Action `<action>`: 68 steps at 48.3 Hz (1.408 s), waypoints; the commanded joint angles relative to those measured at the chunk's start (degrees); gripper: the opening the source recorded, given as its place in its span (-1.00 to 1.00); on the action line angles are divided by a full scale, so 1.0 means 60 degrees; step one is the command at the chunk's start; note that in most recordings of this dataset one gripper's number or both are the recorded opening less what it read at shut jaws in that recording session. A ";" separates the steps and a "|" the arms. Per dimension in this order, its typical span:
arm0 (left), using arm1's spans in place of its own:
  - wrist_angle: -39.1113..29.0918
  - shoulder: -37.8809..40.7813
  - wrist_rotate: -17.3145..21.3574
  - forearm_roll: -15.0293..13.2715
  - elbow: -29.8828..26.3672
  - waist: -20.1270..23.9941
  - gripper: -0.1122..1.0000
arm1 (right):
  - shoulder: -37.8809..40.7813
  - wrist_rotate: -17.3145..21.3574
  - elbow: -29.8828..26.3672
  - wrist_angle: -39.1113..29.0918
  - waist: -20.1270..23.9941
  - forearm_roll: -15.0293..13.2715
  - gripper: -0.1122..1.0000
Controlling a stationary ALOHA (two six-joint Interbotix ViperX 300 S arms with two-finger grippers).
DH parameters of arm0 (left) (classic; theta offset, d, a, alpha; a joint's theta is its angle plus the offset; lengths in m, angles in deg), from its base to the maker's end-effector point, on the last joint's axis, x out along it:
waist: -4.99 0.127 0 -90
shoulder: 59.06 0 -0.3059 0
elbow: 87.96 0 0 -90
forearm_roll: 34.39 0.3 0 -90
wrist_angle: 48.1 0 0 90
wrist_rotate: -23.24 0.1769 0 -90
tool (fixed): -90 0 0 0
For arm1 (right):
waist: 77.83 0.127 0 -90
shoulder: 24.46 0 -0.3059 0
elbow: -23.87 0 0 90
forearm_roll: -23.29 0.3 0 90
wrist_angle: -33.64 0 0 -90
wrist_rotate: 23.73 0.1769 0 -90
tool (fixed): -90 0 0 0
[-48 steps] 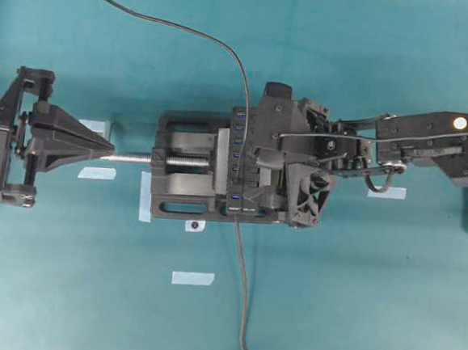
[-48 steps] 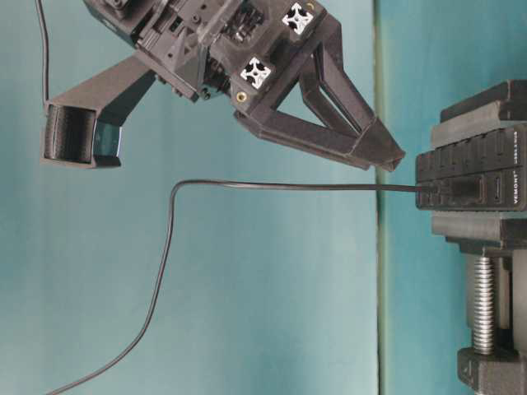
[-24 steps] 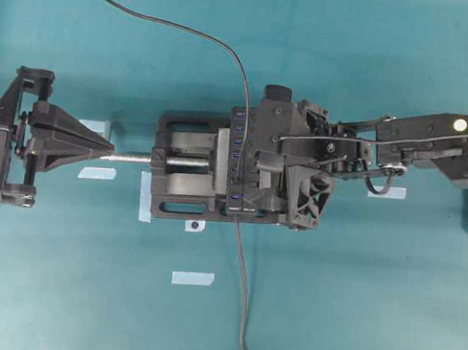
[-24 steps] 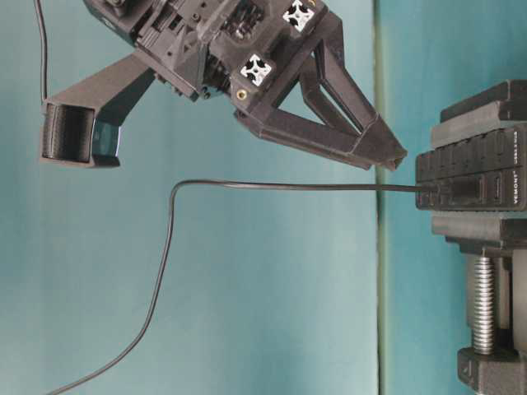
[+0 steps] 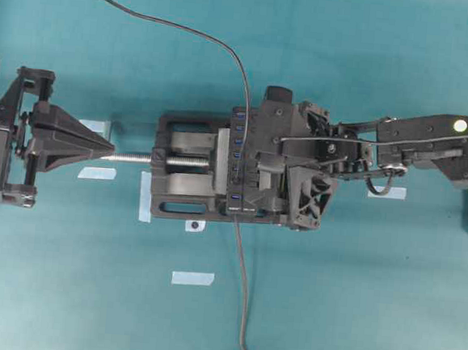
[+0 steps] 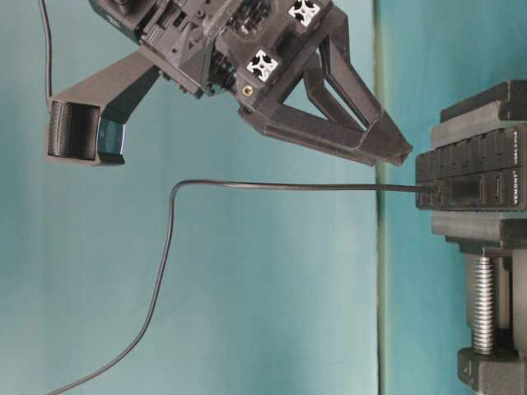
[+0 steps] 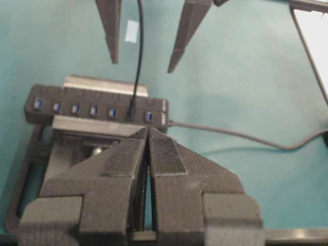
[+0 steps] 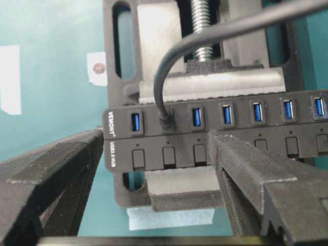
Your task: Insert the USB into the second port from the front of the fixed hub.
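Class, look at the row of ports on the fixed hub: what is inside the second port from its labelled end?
The USB sits in that port of the fixed hub, its cable arching away. The plug's metal tip is hidden inside. The other ports show bare blue.

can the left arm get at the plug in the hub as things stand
Probably not easily. The left gripper is shut and parked off the vise's screw end, apart from the hub. The vise lies between them, and the open right gripper sits right over the plug.
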 commanded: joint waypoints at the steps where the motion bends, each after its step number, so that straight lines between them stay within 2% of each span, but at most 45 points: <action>1: 0.0044 0.0015 0.0000 0.0000 -0.0249 -0.0015 -0.77 | -0.0264 0.0059 -0.0059 0.0073 0.0029 0.0015 0.75; 68: 0.0029 0.0029 0.0000 0.0000 -0.0249 -0.0015 -0.77 | -0.0117 0.0073 -0.0044 0.0308 0.0029 0.0015 0.75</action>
